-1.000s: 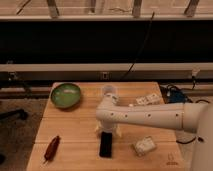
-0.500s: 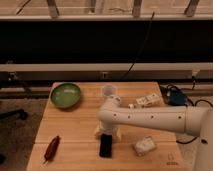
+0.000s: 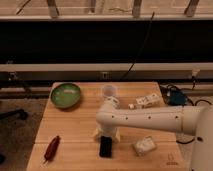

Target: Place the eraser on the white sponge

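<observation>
The eraser (image 3: 105,146), a flat black slab, lies on the wooden table (image 3: 80,125) near its front edge. The white sponge (image 3: 144,145), a small off-white block, lies on the table a short way to the eraser's right, apart from it. My gripper (image 3: 106,134) hangs at the end of the white arm (image 3: 150,120), pointing down directly over the far end of the eraser, at or just above it. The gripper hides the eraser's far end.
A green bowl (image 3: 66,95) sits at the table's back left. A translucent cup (image 3: 109,91) stands at the back middle, and a white carton with dark markings (image 3: 148,100) lies at the back right. A dark red tool (image 3: 52,148) lies at the front left.
The arm and gripper have barely shifted over the eraser. The eraser and the sponge have not moved.
</observation>
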Controlling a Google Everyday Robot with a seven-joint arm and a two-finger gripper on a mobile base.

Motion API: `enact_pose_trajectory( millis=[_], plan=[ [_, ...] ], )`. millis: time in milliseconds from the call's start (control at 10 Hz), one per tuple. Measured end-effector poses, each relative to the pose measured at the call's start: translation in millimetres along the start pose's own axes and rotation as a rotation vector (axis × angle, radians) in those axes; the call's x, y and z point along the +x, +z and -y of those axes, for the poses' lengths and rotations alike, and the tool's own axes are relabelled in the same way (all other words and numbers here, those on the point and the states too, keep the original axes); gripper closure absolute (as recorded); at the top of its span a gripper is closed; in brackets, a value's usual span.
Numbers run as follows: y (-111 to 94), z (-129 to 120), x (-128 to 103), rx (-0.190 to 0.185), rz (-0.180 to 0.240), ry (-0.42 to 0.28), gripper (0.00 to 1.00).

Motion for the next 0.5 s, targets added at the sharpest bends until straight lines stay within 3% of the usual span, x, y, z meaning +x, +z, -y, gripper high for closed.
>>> enact_pose_trajectory(
  millis=[500],
  plan=[
    [1.8,-0.4,-1.8,-0.010,0.004,0.010,0.76]
  ],
)
